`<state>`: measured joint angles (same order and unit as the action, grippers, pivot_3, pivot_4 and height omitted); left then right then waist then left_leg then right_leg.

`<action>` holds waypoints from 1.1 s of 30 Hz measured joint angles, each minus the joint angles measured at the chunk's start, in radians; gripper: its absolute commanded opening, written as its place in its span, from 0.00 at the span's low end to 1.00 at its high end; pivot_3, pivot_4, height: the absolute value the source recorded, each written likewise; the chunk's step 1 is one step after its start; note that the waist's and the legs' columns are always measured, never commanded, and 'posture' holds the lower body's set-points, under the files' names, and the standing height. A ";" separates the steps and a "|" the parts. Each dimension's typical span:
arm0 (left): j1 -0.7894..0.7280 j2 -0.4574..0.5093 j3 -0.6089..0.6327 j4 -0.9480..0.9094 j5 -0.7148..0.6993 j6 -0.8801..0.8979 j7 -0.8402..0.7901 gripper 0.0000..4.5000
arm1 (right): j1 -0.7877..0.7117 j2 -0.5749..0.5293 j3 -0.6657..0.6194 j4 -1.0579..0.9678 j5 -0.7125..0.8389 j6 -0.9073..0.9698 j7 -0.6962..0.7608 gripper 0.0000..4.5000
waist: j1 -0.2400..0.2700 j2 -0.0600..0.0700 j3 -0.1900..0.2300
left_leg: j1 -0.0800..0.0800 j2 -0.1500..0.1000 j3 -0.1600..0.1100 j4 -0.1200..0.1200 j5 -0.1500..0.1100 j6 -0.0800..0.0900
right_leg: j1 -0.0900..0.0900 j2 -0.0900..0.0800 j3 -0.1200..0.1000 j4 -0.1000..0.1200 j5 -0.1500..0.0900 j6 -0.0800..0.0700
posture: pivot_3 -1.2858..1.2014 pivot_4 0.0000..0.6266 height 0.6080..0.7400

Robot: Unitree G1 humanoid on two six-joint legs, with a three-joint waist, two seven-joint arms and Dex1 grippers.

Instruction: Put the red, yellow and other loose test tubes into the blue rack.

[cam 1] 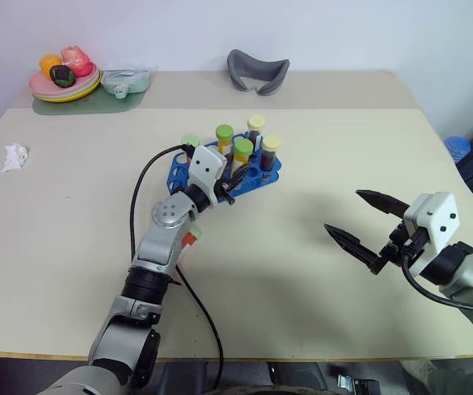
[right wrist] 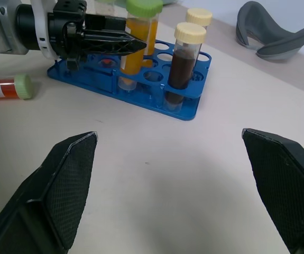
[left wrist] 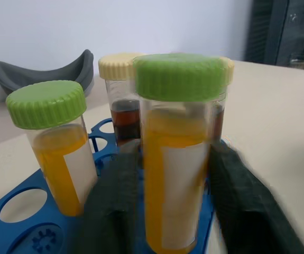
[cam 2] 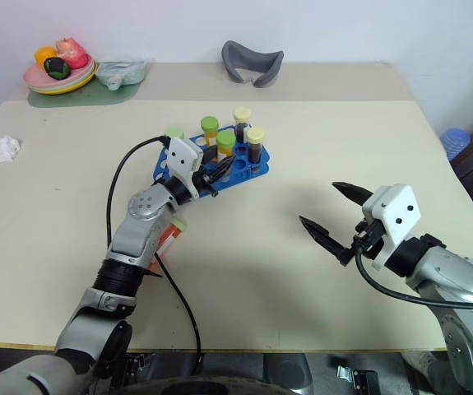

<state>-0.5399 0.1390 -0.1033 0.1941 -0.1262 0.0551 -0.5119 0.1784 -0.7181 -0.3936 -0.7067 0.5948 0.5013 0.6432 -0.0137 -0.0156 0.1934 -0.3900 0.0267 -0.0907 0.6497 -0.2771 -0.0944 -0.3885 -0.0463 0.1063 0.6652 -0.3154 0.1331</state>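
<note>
The left gripper reaches level over the blue rack, its jaws flanking an upright orange-yellow tube seated in a hole; they seem slightly parted, though contact is unclear. The red tube lies on the worktop beside the rack. The right gripper hovers apart, jaws wide.
</note>
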 measured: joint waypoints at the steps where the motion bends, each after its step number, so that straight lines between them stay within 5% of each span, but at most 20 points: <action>1: 0.000 0.000 0.000 0.000 -0.001 0.000 0.000 0.84 | 0.000 0.000 0.000 0.000 0.000 0.002 0.000 1.00 | 0.000 0.000 0.000 | 0.000 0.000 0.000 0.000 0.000 0.000 | 0.000 0.000 0.000 0.000 0.000 0.000 | 0.52 0.24 1.00; 2: 0.000 -0.001 0.000 0.000 -0.001 -0.001 0.000 0.94 | 0.000 0.000 0.000 0.000 0.000 0.003 0.000 1.00 | 0.000 0.000 0.000 | 0.000 0.000 0.000 0.000 0.000 0.000 | 0.000 0.000 0.000 0.000 0.000 0.000 | 0.52 0.24 1.00; 11: 0.040 0.058 0.018 -0.085 -0.130 -0.027 -0.170 0.94 | -0.023 -0.001 0.006 0.004 -0.001 0.005 0.004 1.00 | -0.004 0.000 0.000 | 0.000 0.000 0.000 0.000 0.000 0.000 | 0.000 0.000 0.000 0.000 0.000 0.000 | 0.52 0.24 1.00; 21: 0.138 0.321 0.059 -0.236 -0.389 0.169 -0.526 0.94 | -0.108 0.001 0.092 0.052 -0.023 -0.005 0.009 1.00 | -0.007 0.000 0.000 | 0.000 0.001 0.000 0.000 0.000 0.000 | 0.000 0.000 0.000 0.000 0.000 0.000 | 0.52 0.24 1.00; 33: 0.132 0.463 0.075 -0.253 -0.451 0.404 -0.608 0.94 | -0.151 0.006 0.140 0.064 -0.028 -0.005 -0.008 1.00 | -0.006 0.000 0.000 | 0.000 0.001 0.000 0.000 0.000 0.000 | -0.001 0.000 0.000 0.000 0.000 0.000 | 0.52 0.24 1.00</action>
<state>-0.4076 0.6024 -0.0285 -0.0590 -0.5776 0.4588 -1.1196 0.0279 -0.7119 -0.2534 -0.6430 0.5671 0.4961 0.6347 -0.0202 -0.0153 0.1934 -0.3900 0.0274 -0.0907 0.6493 -0.2773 -0.0941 -0.3890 -0.0460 0.1061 0.6654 -0.3155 0.1329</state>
